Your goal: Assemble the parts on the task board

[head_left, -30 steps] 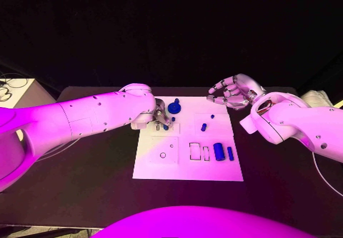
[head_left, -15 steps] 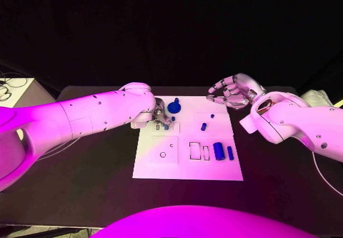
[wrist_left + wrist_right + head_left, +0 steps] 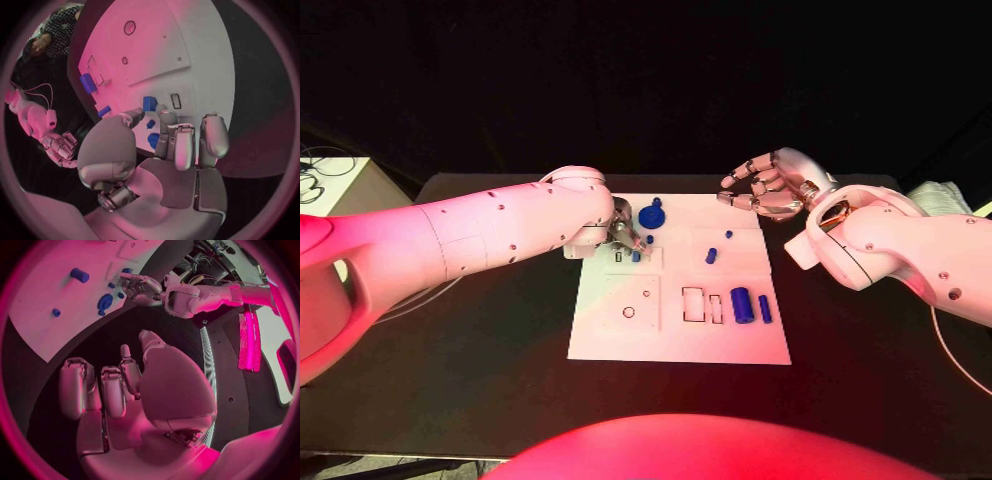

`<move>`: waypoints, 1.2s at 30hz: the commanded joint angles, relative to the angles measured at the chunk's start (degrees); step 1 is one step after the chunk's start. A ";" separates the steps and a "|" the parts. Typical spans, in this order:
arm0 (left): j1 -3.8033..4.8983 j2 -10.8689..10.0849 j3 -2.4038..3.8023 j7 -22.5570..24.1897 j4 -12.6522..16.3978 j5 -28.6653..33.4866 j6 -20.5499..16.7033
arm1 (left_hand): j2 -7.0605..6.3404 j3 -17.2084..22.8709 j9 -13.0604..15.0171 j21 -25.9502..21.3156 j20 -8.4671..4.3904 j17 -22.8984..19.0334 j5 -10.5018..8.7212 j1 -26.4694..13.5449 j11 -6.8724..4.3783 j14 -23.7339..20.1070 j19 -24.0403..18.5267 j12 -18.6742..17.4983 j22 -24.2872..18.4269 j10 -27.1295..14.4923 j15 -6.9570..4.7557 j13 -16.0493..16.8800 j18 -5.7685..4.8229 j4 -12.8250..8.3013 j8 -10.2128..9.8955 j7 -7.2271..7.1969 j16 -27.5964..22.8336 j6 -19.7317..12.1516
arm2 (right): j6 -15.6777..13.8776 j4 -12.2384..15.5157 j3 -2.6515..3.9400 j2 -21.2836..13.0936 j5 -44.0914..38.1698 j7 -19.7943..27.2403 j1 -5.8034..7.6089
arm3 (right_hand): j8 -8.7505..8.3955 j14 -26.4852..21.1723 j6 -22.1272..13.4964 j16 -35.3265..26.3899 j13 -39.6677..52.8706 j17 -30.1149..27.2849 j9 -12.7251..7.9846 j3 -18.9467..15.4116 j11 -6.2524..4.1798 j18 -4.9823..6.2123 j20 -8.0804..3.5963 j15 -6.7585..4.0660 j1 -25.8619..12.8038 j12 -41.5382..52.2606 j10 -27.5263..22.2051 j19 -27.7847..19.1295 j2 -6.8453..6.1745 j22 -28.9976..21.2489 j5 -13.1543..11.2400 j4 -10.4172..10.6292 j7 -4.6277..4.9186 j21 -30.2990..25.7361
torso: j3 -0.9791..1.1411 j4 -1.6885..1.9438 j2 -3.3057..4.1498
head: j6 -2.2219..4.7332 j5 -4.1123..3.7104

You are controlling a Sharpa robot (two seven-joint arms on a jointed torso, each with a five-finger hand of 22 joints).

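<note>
Setting: robotics lab or demo bench. Evidence: black table (image 3: 473, 350) against dark backdrop, coloured stage-type lighting. White task board (image 3: 678, 330) with outlined slots, centred on table. Loose cables (image 3: 318, 165) on pale side surface (image 3: 343, 195) at table's far left corner.
</note>
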 commanded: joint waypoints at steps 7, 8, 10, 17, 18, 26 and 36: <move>-0.65 -2.24 -0.07 0.87 2.65 2.73 -3.19 | 0.50 -2.34 0.05 -0.26 0.07 7.42 0.18 -0.67 0.00 3.64 0.11 -0.09 -0.13 -0.41 -0.24 -0.08 -1.03 0.26 -0.51 0.30 -0.26 -0.14 | 0.15 0.12 0.01 -0.17 -0.58 0.33 -0.04 | 0.38 5.10 -0.39 -0.22 2.93 11.43 0.08 0.36 -0.10 1.08 -0.56 -0.30 -0.67 -0.24 -0.26 1.49 -0.11 8.52 -0.01 0.07 0.08 -0.24 | 0.01 0.02 -0.03 | 0.22 -0.18; -0.65 -2.59 0.06 1.08 3.09 3.13 -4.09 | 0.53 -2.74 0.01 -0.31 0.07 7.34 0.18 -0.83 0.02 3.61 0.03 -0.18 -0.25 -0.51 -0.23 -0.24 -1.01 0.27 -0.63 0.32 -0.31 -0.22 | 0.13 0.11 0.01 -0.20 -0.58 0.33 -0.04 | 0.38 5.10 -0.39 -0.22 2.93 11.43 0.08 0.36 -0.10 1.08 -0.56 -0.30 -0.67 -0.24 -0.26 1.49 -0.11 8.52 -0.01 0.07 0.08 -0.24 | 0.03 0.03 -0.04 | 0.20 -0.19; -0.65 -3.12 0.31 1.35 3.74 3.56 -5.44 | 0.52 -3.50 -0.03 -0.41 0.08 7.19 0.19 -1.07 0.04 3.56 -0.10 -0.26 -0.44 -0.61 -0.22 -0.36 -0.97 0.26 -0.80 0.34 -0.39 -0.31 | 0.11 0.11 0.01 -0.24 -0.58 0.32 -0.04 | 0.38 5.10 -0.39 -0.22 2.93 11.43 0.08 0.36 -0.10 1.08 -0.56 -0.30 -0.67 -0.24 -0.26 1.49 -0.11 8.52 -0.01 0.07 0.08 -0.24 | 0.05 0.06 -0.06 | 0.19 -0.21; -0.64 -5.00 1.02 1.71 6.25 3.92 -8.51 | 1.35 -6.35 -1.80 -0.88 0.35 6.66 0.26 -0.29 0.69 3.34 -0.71 -1.35 -1.25 -2.03 0.26 -2.16 -0.81 0.21 -3.65 1.14 -0.72 -1.99 | 0.10 0.08 0.01 -0.35 -0.58 0.29 -0.04 | 0.45 5.10 -0.43 -0.22 2.92 11.43 0.08 0.40 -0.09 1.07 -0.55 -0.29 -0.82 -0.22 -0.26 1.51 -0.10 8.56 -0.11 0.09 0.08 -0.19 | 0.13 0.07 -0.09 | 0.18 -0.17; -0.64 -5.26 1.06 1.65 6.64 3.87 -8.90 | 1.58 -6.78 -2.44 -0.96 0.47 6.61 0.27 0.01 0.87 3.32 -0.81 -1.48 -1.38 -2.22 0.43 -2.37 -0.78 0.22 -4.40 1.36 -0.75 -2.20 | 0.10 0.07 0.00 -0.36 -0.58 0.28 -0.04 | 0.45 5.10 -0.43 -0.22 2.92 11.43 0.08 0.40 -0.09 1.07 -0.55 -0.29 -0.82 -0.22 -0.26 1.51 -0.10 8.56 -0.11 0.09 0.08 -0.19 | 0.10 0.06 -0.05 | 0.25 -0.14; -1.12 -7.43 1.16 0.76 10.10 2.46 -13.46 | 2.94 -10.03 -8.32 -1.36 1.64 6.12 0.29 1.87 2.70 3.08 -1.23 -2.87 -1.96 -4.49 2.00 -5.16 -0.64 0.29 -10.40 3.48 -1.01 -4.73 | 0.10 -0.01 -0.02 -0.54 -0.58 0.18 -0.16 | 0.45 5.10 -0.43 -0.22 2.92 11.43 0.08 0.40 -0.09 1.07 -0.55 -0.29 -0.82 -0.22 -0.26 1.51 -0.10 8.56 -0.11 0.09 0.08 -0.19 | 0.11 0.13 -0.05 | 0.36 0.03; -3.51 -8.80 1.12 0.69 12.70 -0.47 -19.37 | 3.72 -11.51 -11.78 -1.88 2.43 5.26 0.35 4.65 3.78 2.75 -1.75 -5.75 -2.79 -7.83 2.92 -10.22 -0.46 0.29 -12.73 4.75 -1.53 -7.03 | 0.15 0.03 -0.05 -0.84 -0.59 0.00 -0.26 | 0.48 5.10 -0.54 -0.23 2.94 11.42 0.08 0.45 -0.09 1.05 -0.54 -0.28 -0.91 -0.18 -0.24 1.54 -0.11 8.60 -0.13 0.07 0.09 -0.11 | 0.08 0.15 -0.08 | 0.35 0.11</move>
